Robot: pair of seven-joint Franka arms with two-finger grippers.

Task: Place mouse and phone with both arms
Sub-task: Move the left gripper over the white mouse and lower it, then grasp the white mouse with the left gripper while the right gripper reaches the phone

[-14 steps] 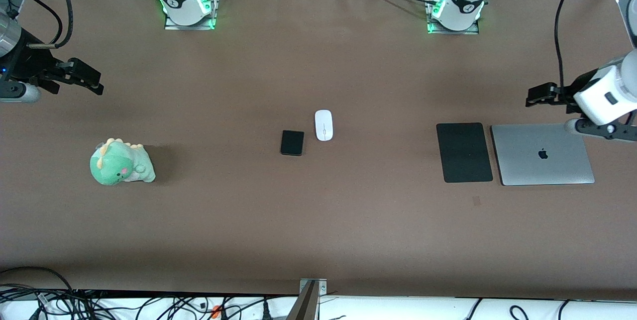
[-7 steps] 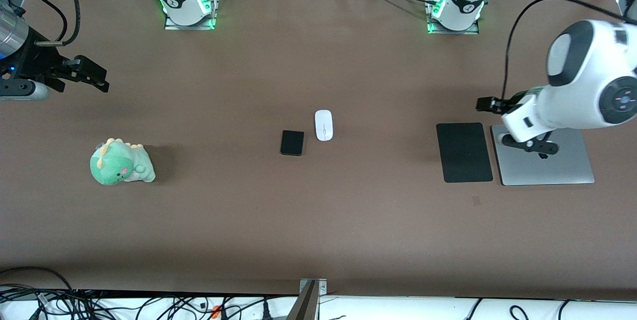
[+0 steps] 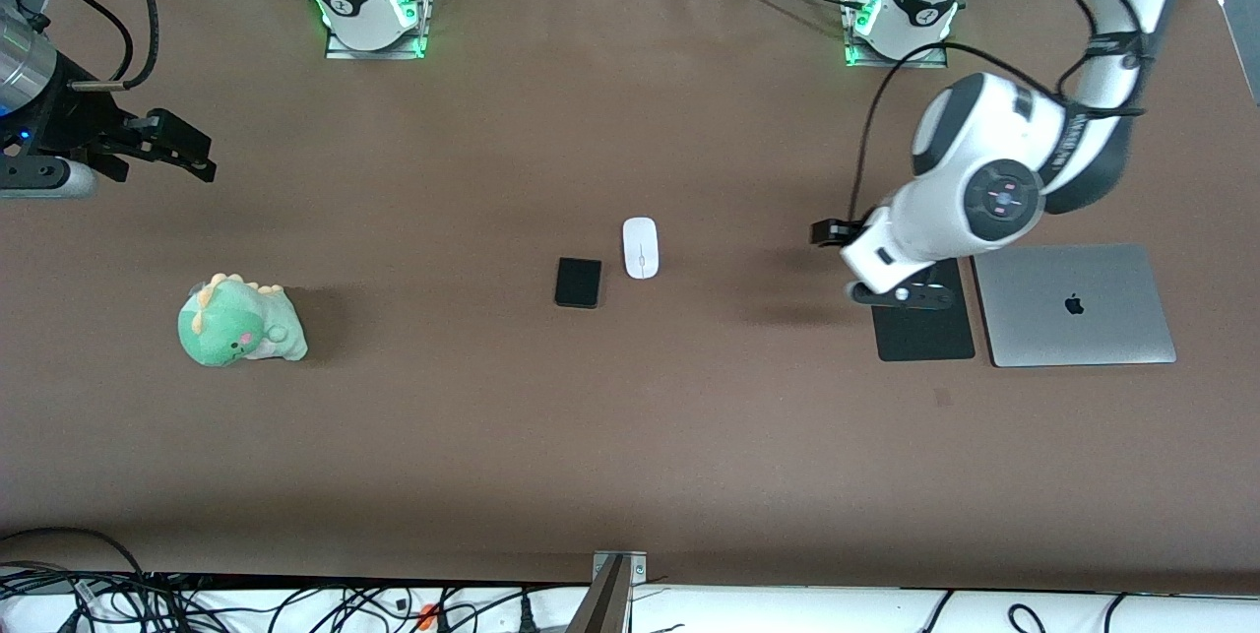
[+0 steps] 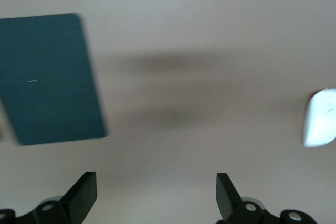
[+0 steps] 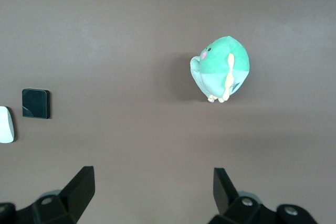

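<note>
Spreading wide under even light: a matte brown tabletop (image 3: 630, 436). Running along its near edge, a white strip tangled with black cables (image 3: 246, 603). Standing mid-edge, a grey metal bracket (image 3: 618, 574).

Left wrist view: motion-blurred throughout. The mouse (image 4: 320, 118) is cut off by the frame edge, a white shape with a small mark; the pad (image 4: 48, 78) is also clipped at the edge.

Front view: the left arm's wrist covers one corner of the pad (image 3: 925, 333). The left gripper (image 3: 825, 232) is mostly hidden under the wrist.

Right wrist view: the mouse (image 5: 5, 125) is clipped at the edge.
</note>
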